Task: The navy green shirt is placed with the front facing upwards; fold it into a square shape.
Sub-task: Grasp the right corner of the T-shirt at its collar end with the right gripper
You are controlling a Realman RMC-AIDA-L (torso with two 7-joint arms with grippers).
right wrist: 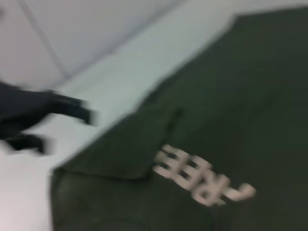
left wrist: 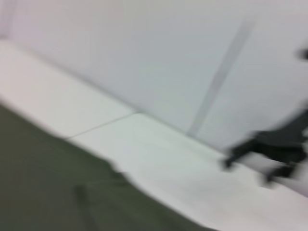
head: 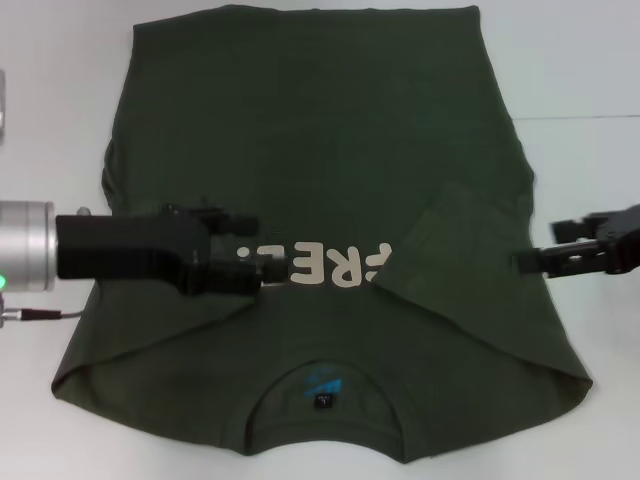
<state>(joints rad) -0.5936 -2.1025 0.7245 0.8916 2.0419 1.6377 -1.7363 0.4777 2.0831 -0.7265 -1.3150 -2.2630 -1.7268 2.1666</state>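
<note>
One garment, the navy green shirt, is laid flat on the table, collar nearest. Left gripper is seen over the lettering, right gripper just off the folded sleeve; both are open. Fabric's judged soft, limp; best gripped at edges.

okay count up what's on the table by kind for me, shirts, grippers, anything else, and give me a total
Shirts: 1, the dark green shirt with cream lettering, lying flat on the white table.
Grippers: 2, the left gripper over the shirt at its lettering, and the right gripper at the shirt's right edge.
Total: 3
</note>
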